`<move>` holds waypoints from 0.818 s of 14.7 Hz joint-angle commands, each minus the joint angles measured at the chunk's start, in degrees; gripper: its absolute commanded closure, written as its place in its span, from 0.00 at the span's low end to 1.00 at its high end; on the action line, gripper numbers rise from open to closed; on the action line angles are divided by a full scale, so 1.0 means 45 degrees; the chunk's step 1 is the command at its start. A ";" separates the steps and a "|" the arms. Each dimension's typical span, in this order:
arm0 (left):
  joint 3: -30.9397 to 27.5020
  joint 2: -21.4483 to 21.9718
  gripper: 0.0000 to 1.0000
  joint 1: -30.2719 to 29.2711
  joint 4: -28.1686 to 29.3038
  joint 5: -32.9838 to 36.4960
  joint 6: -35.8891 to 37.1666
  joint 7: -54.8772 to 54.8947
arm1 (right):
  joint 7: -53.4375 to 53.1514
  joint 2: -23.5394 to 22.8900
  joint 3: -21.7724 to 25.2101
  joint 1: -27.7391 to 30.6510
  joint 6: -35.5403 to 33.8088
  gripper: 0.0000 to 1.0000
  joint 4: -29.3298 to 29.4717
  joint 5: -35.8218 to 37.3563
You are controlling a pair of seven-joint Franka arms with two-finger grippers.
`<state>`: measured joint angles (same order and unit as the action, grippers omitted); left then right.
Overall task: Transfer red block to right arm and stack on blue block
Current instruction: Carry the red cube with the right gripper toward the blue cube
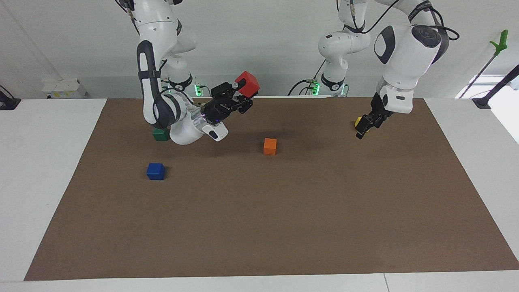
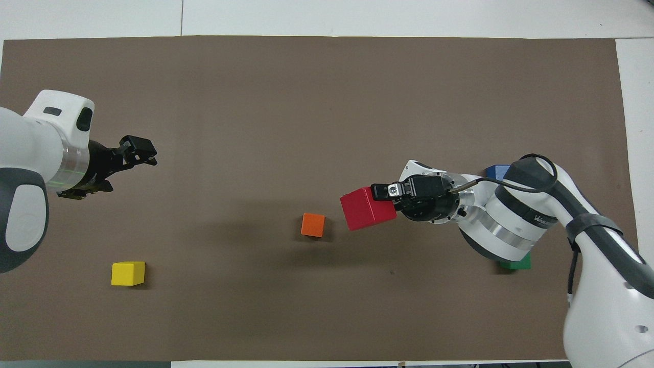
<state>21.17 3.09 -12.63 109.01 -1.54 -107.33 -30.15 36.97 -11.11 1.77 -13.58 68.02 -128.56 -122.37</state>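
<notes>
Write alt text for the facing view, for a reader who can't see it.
The right gripper holds the red block in the air over a brown mat. The blue block, an orange block and a green block lie on the mat. The left gripper moves in the air in front of a yellow block.

blue block (image 2: 496,171), green cube (image 2: 517,264) partly hidden

The bench (image 1: 48,182) is white, covered by a plain brown mat (image 1: 284,219). A bright red block (image 1: 247,84) shows at upper centre of the facing view, in the black right claw (image 1: 243,97) on a white arm with dark grey bands. At centre sits an orange block (image 1: 270,146); at left, a deep blue block (image 1: 155,171) and a dark green block (image 1: 160,134). A yellow block (image 2: 128,273) lies at lower left of the overhead view. The left claw (image 1: 362,129) is black.
</notes>
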 commanded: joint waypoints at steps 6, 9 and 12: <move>0.0023 -0.1684 0.00 -0.0259 -0.3581 0.1299 0.3795 0.2620 | -0.4970 0.3815 -0.0062 0.2663 0.2775 1.00 0.0772 0.5521; -0.1159 -0.1431 0.00 0.0690 -0.3115 0.1299 0.3366 0.2773 | -0.5617 0.4421 -0.0043 0.3485 0.2775 1.00 0.1457 0.9078; -0.6775 -0.0902 0.00 0.6322 -0.2232 0.1299 0.2055 0.3494 | -0.6143 0.4890 -0.0023 0.3819 0.2775 1.00 0.2567 1.2767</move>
<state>5.26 -4.25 -0.06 94.85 3.27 -94.92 -16.57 12.48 9.44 2.18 2.78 79.75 -120.81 -73.92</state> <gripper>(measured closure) 0.000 0.441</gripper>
